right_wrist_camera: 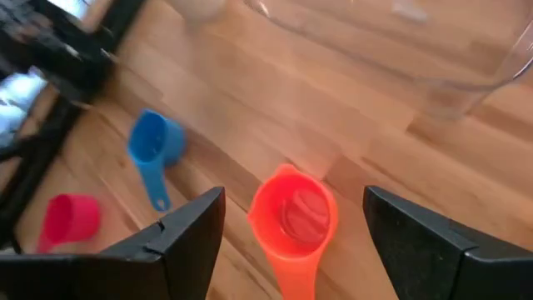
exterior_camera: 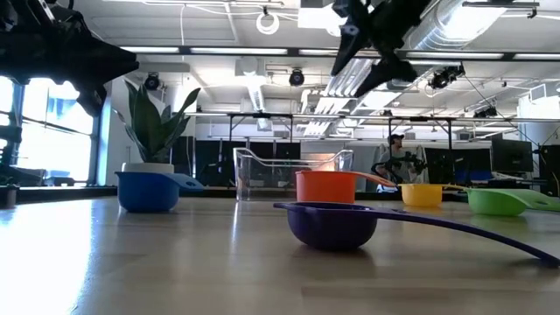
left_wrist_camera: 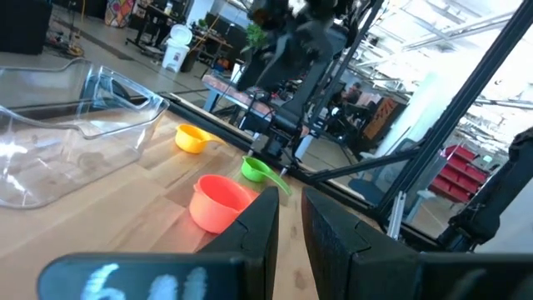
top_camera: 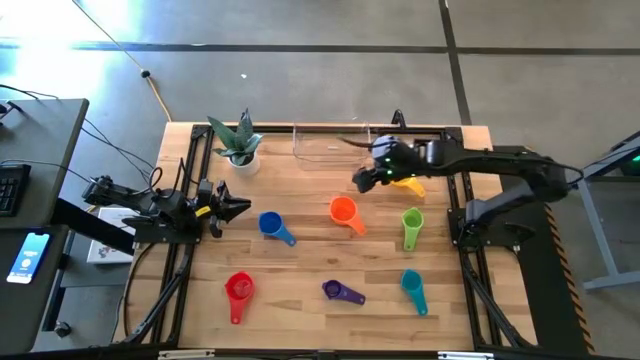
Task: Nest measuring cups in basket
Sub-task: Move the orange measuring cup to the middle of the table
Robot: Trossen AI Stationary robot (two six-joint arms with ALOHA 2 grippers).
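Seven measuring cups rest on the wooden table: blue (top_camera: 270,224), orange (top_camera: 343,210), yellow (top_camera: 410,186), green (top_camera: 411,224), red (top_camera: 238,288), purple (top_camera: 336,290) and teal (top_camera: 411,282). The clear basket (top_camera: 330,143) stands at the far edge. My right gripper (top_camera: 365,180) hangs open above the table between the basket and the orange cup (right_wrist_camera: 291,212), slanting down, nothing between its fingers. My left gripper (top_camera: 230,208) waits level at the table's left side, its fingers (left_wrist_camera: 262,229) nearly together with only a narrow slit and nothing between them.
A white pot with a green plant (top_camera: 240,152) stands left of the basket. Black frame rails run along the table's left (top_camera: 185,250) and right (top_camera: 470,250) sides. Bare wood lies between the cups at mid-table.
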